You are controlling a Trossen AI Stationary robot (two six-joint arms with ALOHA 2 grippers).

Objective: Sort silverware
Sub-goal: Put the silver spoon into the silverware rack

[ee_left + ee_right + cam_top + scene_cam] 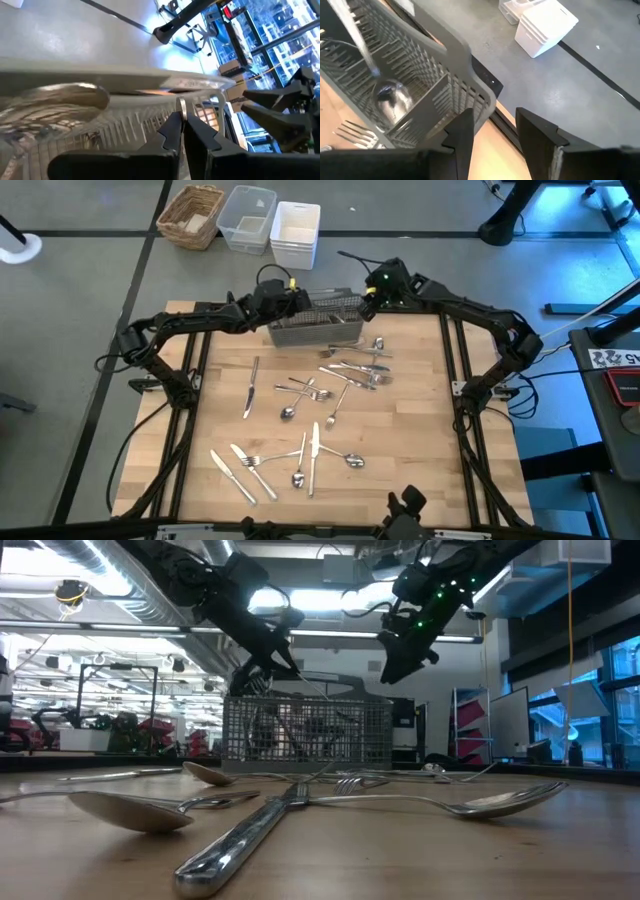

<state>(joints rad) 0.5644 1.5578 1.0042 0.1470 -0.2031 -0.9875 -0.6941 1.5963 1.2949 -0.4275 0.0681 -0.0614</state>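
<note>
Left gripper (181, 131) over the caddy (315, 328), fingers pinched together on the thin metal tip of a utensil handle (180, 106) that stands up between them; which kind of utensil it is cannot be told. In the low view the same gripper (262, 675) sits just above the caddy's top rim, at its left end as seen from above.

Right gripper (492, 131) released, jaws apart, nothing between them. It hovers off the caddy's right end (365, 302), above the table's far edge, with grey floor visible past the fingers.

Caddy: grey mesh, at the far middle of the wooden table (420, 440). Right wrist view looks into it: a spoon (387, 95) stands bowl-down in one compartment, fork tines (355, 132) on the table outside the near side. Low view shows only blurred shapes through the mesh.

Loose silverware (310, 420) lies scattered flat on the table between caddy and near edge: knives, forks, spoons, a tangled cluster just right of centre near the caddy, more toward the near-left. Low view shows a knife handle (240, 840) and two spoon bowls closest to the camera.

High view shows a wicker basket (192, 216) and two white bins (275, 228) on the floor beyond the table.

Both arms reach inward from the table's sides, elbows out, wrists converging at the caddy
</note>
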